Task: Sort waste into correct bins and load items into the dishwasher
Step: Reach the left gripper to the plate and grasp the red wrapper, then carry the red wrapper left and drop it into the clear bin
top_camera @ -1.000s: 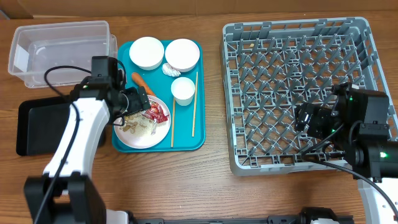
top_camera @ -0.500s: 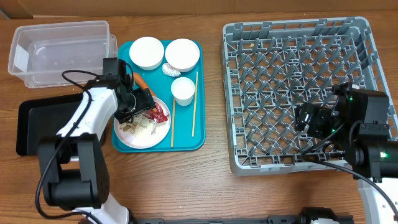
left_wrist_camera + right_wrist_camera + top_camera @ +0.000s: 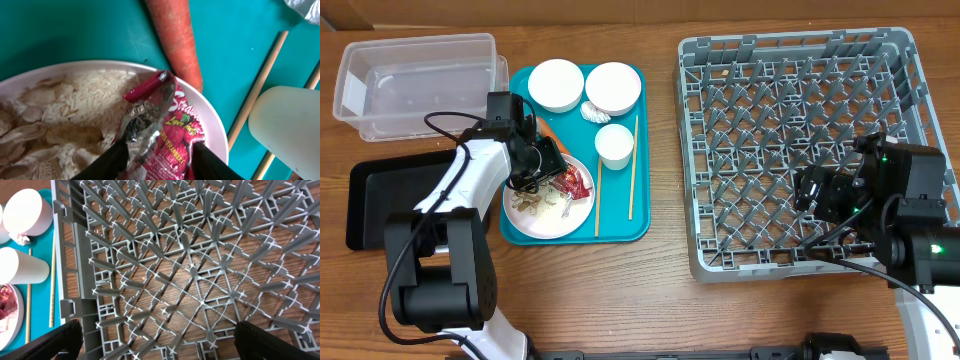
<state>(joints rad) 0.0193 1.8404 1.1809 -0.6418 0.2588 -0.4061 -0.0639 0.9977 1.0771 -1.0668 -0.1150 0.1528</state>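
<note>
Dish rack [image 3: 790,40]: on the worktop's right side, waiting for dishes.
Right tool [image 3: 160,350]: hangs over the rack, fingers spread wide, holding nothing.
Plate [image 3: 212,125]: on the teal tray [image 3: 620,225], carrying scraps.
Left tool [image 3: 160,150]: closing on the wrapper, probably to carry it to a bin.
Red wrapper [image 3: 170,130]: on the plate, beside the carrot [image 3: 175,35].

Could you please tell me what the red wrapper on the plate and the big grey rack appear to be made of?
The red crinkled snack wrapper looks like metallised plastic film: glossy printed outside, shiny silver creased inside. The large square grey dish rack seems to be moulded plastic, matte, with a uniform lattice and pegs.
</note>
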